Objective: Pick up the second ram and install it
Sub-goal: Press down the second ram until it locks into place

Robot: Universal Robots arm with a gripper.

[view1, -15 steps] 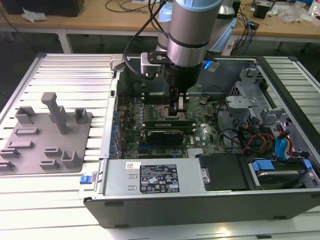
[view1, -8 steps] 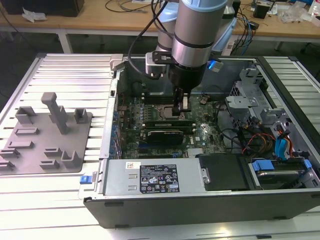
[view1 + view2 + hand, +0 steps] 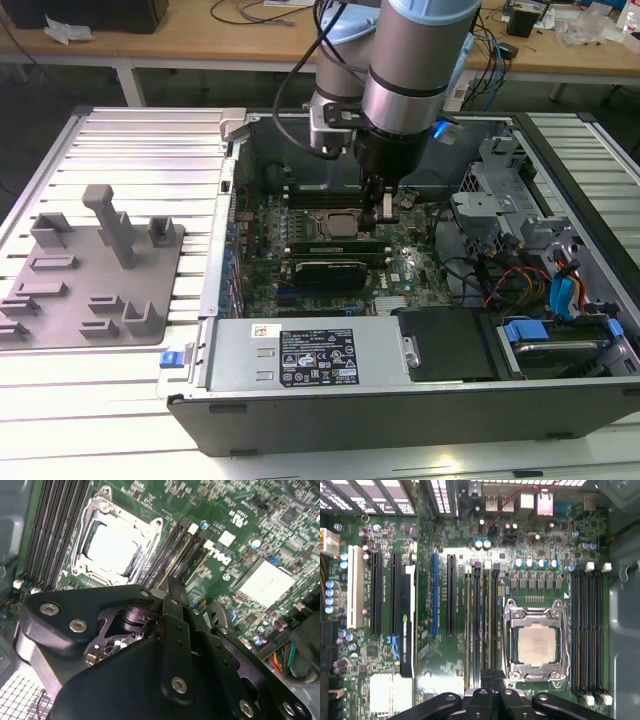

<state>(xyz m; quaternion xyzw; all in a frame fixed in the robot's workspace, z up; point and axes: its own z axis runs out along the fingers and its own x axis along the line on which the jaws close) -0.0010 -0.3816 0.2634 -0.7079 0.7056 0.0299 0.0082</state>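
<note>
Two green memory sticks stand in the bank of slots just beside the processor socket (image 3: 537, 645), and the one nearer the socket is the second ram (image 3: 489, 625), seated upright on edge in its slot and running alongside the socket's frame. I see the gripper (image 3: 492, 676) with its fingers drawn together, no gap between them, the tips down at one end of that stick; I cannot tell whether they press on its edge or hang just clear of it. In the exterior view the arm reaches straight down into the open computer case (image 3: 380, 410), the gripper (image 3: 384, 222) coming in just beside the processor socket (image 3: 335, 222), and the second ram (image 3: 330, 244) shows as a thin green strip beside the socket, on the side towards the black expansion card (image 3: 325, 270). Beyond that card from the socket sits the grey power supply (image 3: 300, 355) at the case edge. Well apart from the socket, outside the case, a grey fixture tray (image 3: 90, 270) lies on the slatted table (image 3: 150, 140).
</note>
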